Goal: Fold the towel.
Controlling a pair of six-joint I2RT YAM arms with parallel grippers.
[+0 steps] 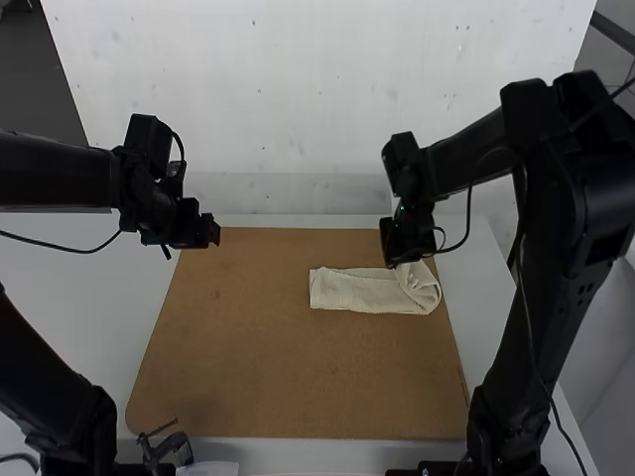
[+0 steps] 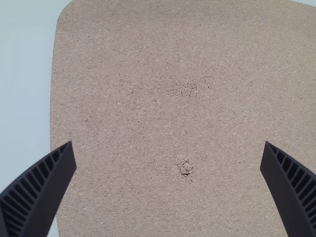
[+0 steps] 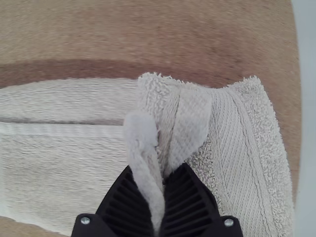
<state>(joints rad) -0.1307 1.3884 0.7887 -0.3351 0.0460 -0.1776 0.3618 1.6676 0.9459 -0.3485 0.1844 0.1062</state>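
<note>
Towel (image 1: 347,291) lies as a long, narrow strip on the far right part of the brown board (image 1: 268,372) in the high view, its long axis running side to side, roughly parallel to the board's far edge. Its 1 flat short end points toward the left arm's side; the other, near the board's right edge, is raised and curled into a rounded loop. The right gripper (image 1: 401,260) is at that raised end, and in its wrist view the right gripper (image 3: 164,178) has its 2 fingers nearly together on a bunched pinch of the cloth. Beside the pinch, 1 ribbed band (image 3: 228,133) crosses the cloth; the strip looks layered, though the high view is too dim to count the layers. The left gripper (image 1: 215,234) hangs above the board's far left corner, well apart from the towel, its 2 fingers spread wide.
</note>
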